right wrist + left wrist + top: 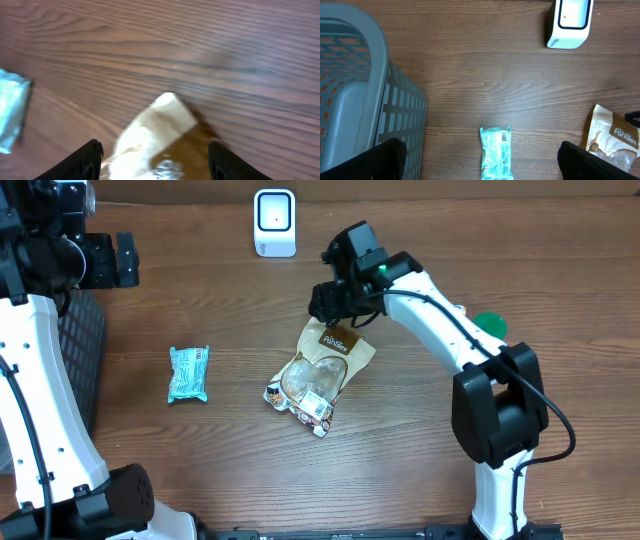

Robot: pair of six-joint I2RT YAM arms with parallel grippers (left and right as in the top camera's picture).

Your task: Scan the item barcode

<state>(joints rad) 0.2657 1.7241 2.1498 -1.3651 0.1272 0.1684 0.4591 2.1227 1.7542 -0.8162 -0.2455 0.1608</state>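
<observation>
the brown snack bag point(322, 370) with a clear window lies flat on the wooden surface point(200, 300) near the middle, its printed top end pointing up toward the right arm and its crumpled bottom end toward the near edge. the right tool point(156, 150) hangs over that top end. in the right wrist view its two dark fingers point(92, 157) stand apart with the bag's pale upper corner rising between them. the picture is blurred, so i cannot tell whether they press on the bag or only straddle it.

the white barcode scanner point(275, 222) stands at the far side of the surface, well apart from the bag and up-left of the right tool. a teal packet point(188, 373) lies flat to the left of the bag, apart from it.

the left tool point(479, 162) is spread wide and holds nothing; it hovers at the far left, above the edge of a grey slatted basket point(370, 100), with the teal packet showing below, between its fingers. a green round thing point(492, 325) peeks out from behind the right arm, partly hidden.
</observation>
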